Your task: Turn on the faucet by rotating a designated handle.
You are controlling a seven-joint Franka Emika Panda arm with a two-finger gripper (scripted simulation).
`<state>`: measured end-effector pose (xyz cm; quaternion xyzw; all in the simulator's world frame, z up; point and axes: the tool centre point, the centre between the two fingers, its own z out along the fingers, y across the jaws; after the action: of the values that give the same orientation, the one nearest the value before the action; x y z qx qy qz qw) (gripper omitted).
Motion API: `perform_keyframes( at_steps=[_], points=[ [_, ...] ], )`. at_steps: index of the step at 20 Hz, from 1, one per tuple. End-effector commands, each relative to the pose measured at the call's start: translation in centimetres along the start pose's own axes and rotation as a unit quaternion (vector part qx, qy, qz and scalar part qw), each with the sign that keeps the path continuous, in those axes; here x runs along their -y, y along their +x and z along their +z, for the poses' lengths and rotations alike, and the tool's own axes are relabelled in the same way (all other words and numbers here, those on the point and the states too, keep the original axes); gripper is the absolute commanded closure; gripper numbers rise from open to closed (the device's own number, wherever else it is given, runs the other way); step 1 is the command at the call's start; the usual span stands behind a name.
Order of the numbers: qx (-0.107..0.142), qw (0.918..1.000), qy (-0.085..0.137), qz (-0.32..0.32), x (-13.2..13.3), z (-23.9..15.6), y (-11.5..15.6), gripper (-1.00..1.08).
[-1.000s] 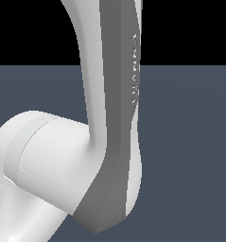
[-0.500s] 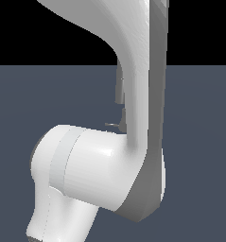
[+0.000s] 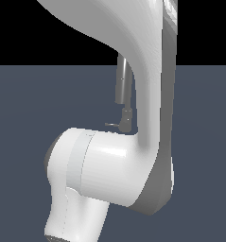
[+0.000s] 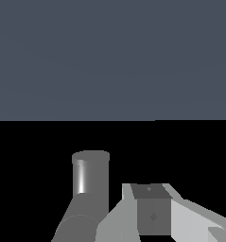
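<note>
In the exterior view the faucet (image 3: pixel 122 88) stands behind my white arm (image 3: pixel 147 94). Only the thick cylindrical end of its spout, a bit of the arch and the short base (image 3: pixel 127 118) show. The handle (image 3: pixel 112 125), a thin grey lever, sticks out from the base toward the exterior view's left. My gripper is hidden in that view. In the wrist view a grey cylinder of the faucet (image 4: pixel 91 176) stands close beside a blocky grey part of my gripper (image 4: pixel 151 198). It is not touching the handle as far as I can see. I cannot tell how the jaws stand.
My arm's big white elbow joint (image 3: pixel 100 170) fills the lower middle of the exterior view and covers part of the dark blue-grey floor (image 3: pixel 20 142). Black background lies above the horizon.
My arm's bulk has swung toward the exterior view's right over the last second. That has uncovered the faucet's spout end, base and handle, which were hidden at first.
</note>
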<state>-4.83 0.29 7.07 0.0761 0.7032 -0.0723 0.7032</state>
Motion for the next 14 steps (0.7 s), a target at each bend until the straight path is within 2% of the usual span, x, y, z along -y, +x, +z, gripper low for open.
perform_keyframes(
  at_steps=[1,5,14],
  points=[
    [0.0,1.0,-0.001,-0.001,0.0,0.1,0.0,1.08],
    [0.0,1.0,-0.001,-0.001,0.0,0.1,0.0,1.08],
    [0.0,1.0,-0.001,-0.001,-1.0,0.1,-3.0,1.08]
  ],
)
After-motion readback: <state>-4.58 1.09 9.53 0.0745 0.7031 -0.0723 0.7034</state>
